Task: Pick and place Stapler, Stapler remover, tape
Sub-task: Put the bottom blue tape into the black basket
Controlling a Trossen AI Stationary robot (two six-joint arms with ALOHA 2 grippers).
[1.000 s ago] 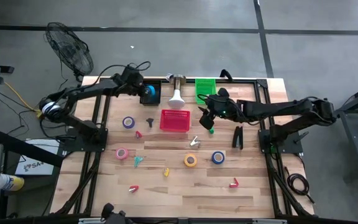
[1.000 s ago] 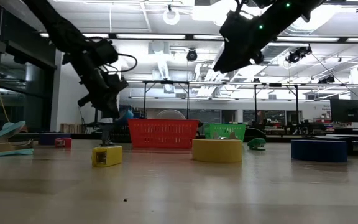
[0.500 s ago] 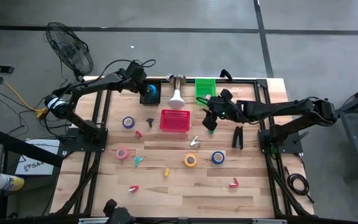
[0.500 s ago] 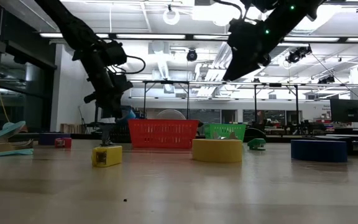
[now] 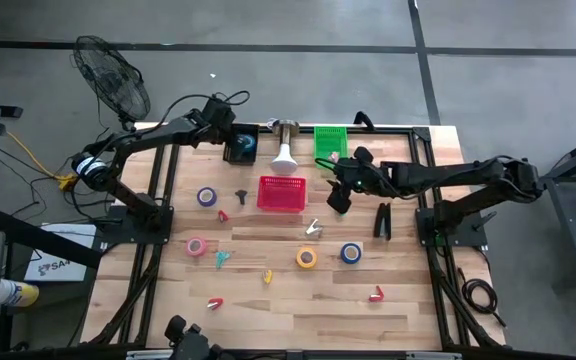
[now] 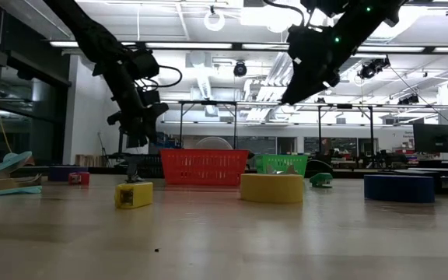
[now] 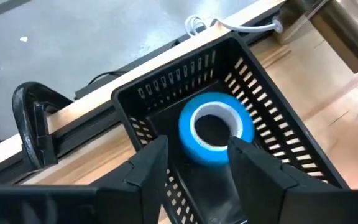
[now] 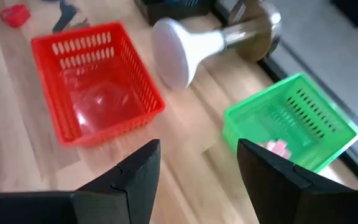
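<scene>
Our left gripper [image 7: 191,165] hangs just above the black basket [image 5: 239,148] at the far left of the table, fingers spread and empty. A blue tape roll [image 7: 215,127] lies flat inside that basket, so one roll is delivered. Over the last second this arm has drifted a little toward the far edge and stayed over the basket; we read that as a release finished, with the arm now free to go for another roll.

Our right gripper [image 8: 194,171] is also spread and holds nothing. A second ago it hovered slightly higher, to the right of the red basket [image 5: 281,193]; it has since come down a little beside the green basket [image 5: 330,139], where a small pink piece [image 8: 278,147] sits. Whether it has dropped anything there in that time, we cannot tell.

Still out on the wood: a purple roll [image 5: 206,197] left of the red basket, a pink roll [image 5: 197,246] nearer us, a yellow roll [image 5: 307,258] and a blue roll [image 5: 350,253] side by side at centre. The black stapler [image 5: 382,221] lies near the right edge.
</scene>
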